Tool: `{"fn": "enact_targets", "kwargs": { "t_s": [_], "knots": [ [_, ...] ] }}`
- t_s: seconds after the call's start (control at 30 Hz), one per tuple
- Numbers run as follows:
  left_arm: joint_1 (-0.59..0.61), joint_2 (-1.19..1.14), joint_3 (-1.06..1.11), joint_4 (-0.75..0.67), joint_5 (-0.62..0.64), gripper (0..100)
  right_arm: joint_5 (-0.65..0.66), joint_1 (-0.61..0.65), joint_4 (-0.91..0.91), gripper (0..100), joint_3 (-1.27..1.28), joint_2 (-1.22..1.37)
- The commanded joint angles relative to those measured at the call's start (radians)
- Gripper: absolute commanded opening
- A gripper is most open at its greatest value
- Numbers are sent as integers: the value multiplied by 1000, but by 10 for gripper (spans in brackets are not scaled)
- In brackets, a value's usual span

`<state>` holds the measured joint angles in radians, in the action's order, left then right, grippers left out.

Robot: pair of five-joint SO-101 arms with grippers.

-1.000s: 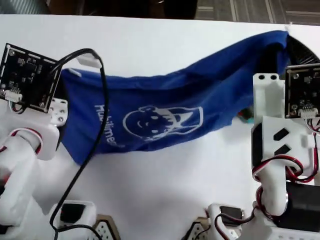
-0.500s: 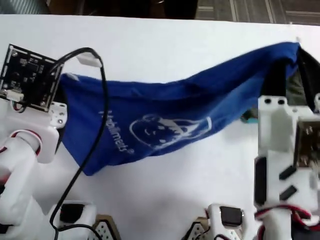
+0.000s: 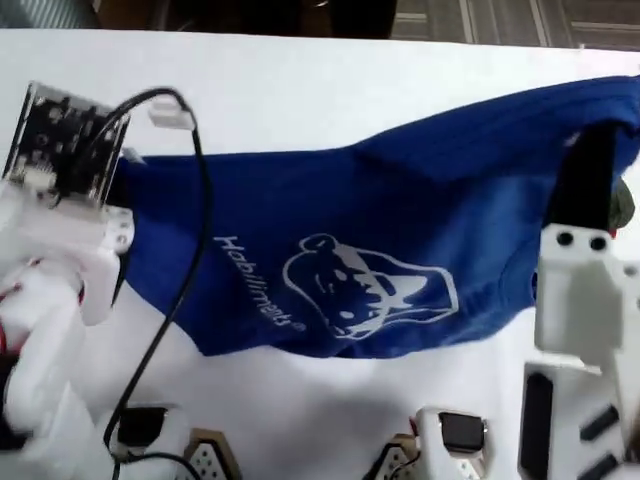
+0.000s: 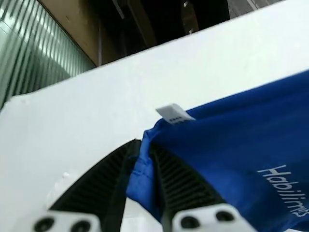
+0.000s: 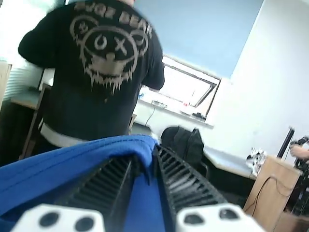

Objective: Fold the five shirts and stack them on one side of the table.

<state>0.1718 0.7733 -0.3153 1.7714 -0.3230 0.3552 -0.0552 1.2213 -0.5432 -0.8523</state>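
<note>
One blue shirt (image 3: 400, 220) is held stretched between two arms above the white desk (image 3: 300, 90). In the high view it is spread as a broad band from the left arm (image 3: 60, 260) to the right arm (image 3: 580, 300). The right end is carried higher, and the lower edge sags toward the near side of the desk; whether that edge touches the desk cannot be told. A white printed cartoon face (image 3: 365, 290) and a line of white lettering (image 3: 258, 283) are shown on the side turned upward.

Left gripper (image 4: 143, 147): the fingers are closed narrowly on a folded edge of the shirt, which is pinched between the ribbed black pads (image 4: 178, 179). A small white label (image 4: 175, 114) is seen sticking out of the seam just beside the fingertips.

Right gripper (image 5: 145, 159): the fingers are likewise clamped on a hem of the shirt, and the cloth is draped over and between them. This end is held up off the desk, with the room seen behind it.

A black cable (image 3: 190, 220) is hung from the camera board (image 3: 65, 150) on the left arm and is laid across the left part of the shirt.
</note>
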Motion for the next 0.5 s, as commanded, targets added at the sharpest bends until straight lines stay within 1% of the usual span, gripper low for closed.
{"fn": "enact_targets", "kwargs": {
  "t_s": [0.0, 0.17, 0.33, 0.47],
  "knots": [
    [11, 80, -12, 12, 5, 25, -6, 4, 56, 19, -74, 21],
    [12, 170, -10, 14, 5, 25, -9, 5, 133, 19, -130, 21],
    [12, 235, -10, 14, 5, 25, -9, 110, 237, 19, -189, 19],
    [12, 256, -10, 14, 5, 25, -11, 125, 251, 19, -190, 21]
  ]
}}
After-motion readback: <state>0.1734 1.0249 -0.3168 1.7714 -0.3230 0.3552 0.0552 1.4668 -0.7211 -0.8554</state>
